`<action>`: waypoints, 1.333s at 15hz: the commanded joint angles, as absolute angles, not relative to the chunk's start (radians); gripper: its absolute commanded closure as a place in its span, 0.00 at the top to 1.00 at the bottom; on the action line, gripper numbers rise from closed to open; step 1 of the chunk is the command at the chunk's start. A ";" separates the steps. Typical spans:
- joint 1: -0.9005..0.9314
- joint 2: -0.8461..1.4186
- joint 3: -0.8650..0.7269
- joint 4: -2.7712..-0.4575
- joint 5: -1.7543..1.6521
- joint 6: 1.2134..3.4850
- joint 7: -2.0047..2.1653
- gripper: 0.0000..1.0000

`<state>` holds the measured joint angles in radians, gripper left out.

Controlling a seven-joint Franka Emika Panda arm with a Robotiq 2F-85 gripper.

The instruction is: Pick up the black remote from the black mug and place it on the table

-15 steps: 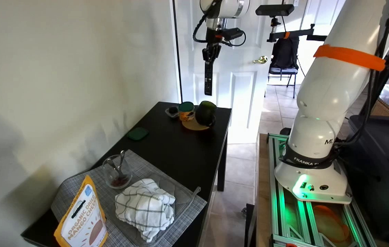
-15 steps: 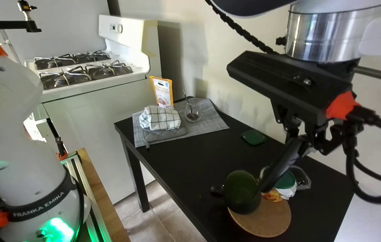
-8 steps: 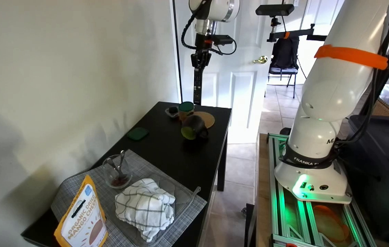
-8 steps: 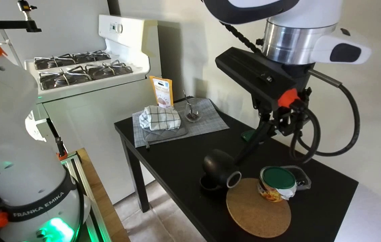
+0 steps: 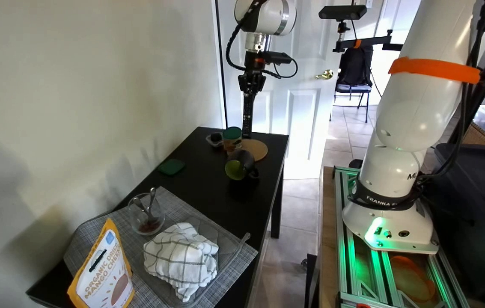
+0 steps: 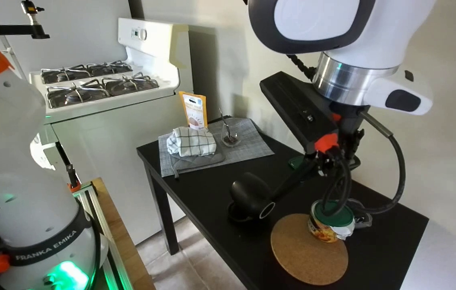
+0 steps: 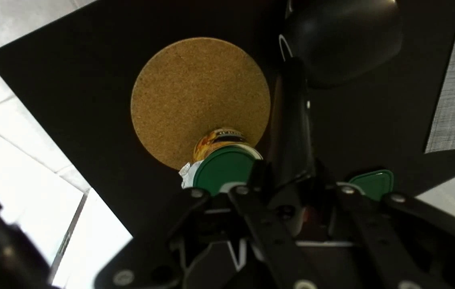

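My gripper is shut on the upper end of the black remote, which hangs down and slants in an exterior view. In the wrist view the remote runs away from between the fingertips. The black mug lies on its side on the black table, off the cork mat. Its green inside shows in an exterior view. The remote's lower end is at the mug's base; I cannot tell whether they touch. The mug is partly cut off in the wrist view.
A round cork mat holds a food tub with a green lid. A small clear container stands beside the tub. A loose green lid lies near the wall. A grey placemat bears a checked cloth, a glass and a yellow-edged bag.
The mug has tipped from near upright onto its side and shifted off the cork mat onto the table. My gripper has moved along the table and lower, with the remote still held.
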<state>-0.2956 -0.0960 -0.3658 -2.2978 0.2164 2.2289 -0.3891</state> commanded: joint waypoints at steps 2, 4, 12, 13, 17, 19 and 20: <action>-0.366 0.071 -0.448 -2.148 0.386 2.138 -0.505 0.07; -0.428 0.132 -0.474 -2.086 0.455 2.090 -0.590 0.07; -0.788 0.462 -0.410 -1.625 0.689 1.722 -0.991 0.07; -0.826 0.498 -0.385 -1.567 0.687 1.681 -1.012 0.07; -0.884 0.495 -0.317 -1.547 0.644 1.684 -1.027 0.30; -0.908 0.529 -0.300 -1.494 0.641 1.662 -1.039 0.30; -0.912 0.537 -0.297 -1.484 0.641 1.659 -1.042 0.30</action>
